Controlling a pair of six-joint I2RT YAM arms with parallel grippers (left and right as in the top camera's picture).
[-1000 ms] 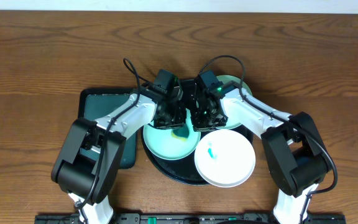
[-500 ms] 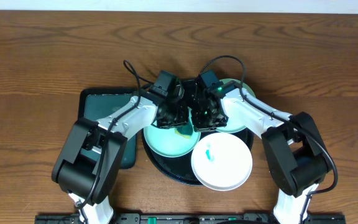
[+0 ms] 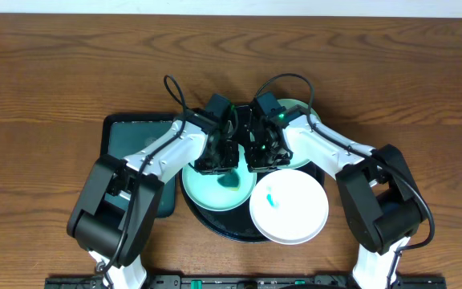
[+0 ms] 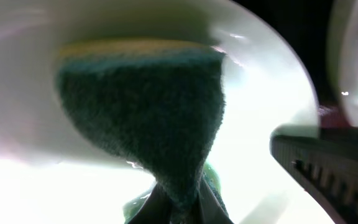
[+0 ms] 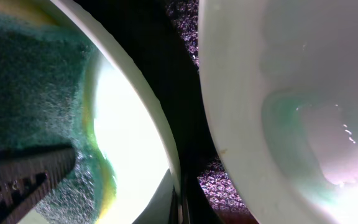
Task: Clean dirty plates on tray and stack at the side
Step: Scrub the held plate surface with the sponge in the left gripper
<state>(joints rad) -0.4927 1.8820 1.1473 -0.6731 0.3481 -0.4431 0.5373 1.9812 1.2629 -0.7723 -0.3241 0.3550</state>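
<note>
The tray (image 3: pixel 219 221) is used as the reference for everything here. One mint plate (image 3: pixel 207 186) is sat on the tray's left half, and both claws are bunched together right there, over the tray's middle.

The left gripper (image 4: pixel 176 208) is clenched on a sponge (image 4: pixel 145 118), which has a dark teal scrubby side and a thin yellow layer along its top edge. The sponge is held against the inside of the mint plate.

The right gripper (image 5: pixel 178 208) is clamped tight too. The mint plate's right rim looks to be pinched in it, since in the right wrist view the rim is seen running straight down into the fingers. Past that rim a strip of bare black tray is shown, then another plate with a teal ring in its well. Which plate that is can't be told from that view.

The white plate (image 3: pixel 291 210) is laid on the tray's front right, hanging out over the rim, and a small teal streak is seen on it. The second mint plate (image 3: pixel 295 105) is tucked at the tray's back right edge, mostly hidden under the right arm.

A green tray (image 3: pixel 131 140) is parked just left of the tray, partly covered by the left arm. All of it is set on a wood-grain table (image 3: pixel 54 72).
</note>
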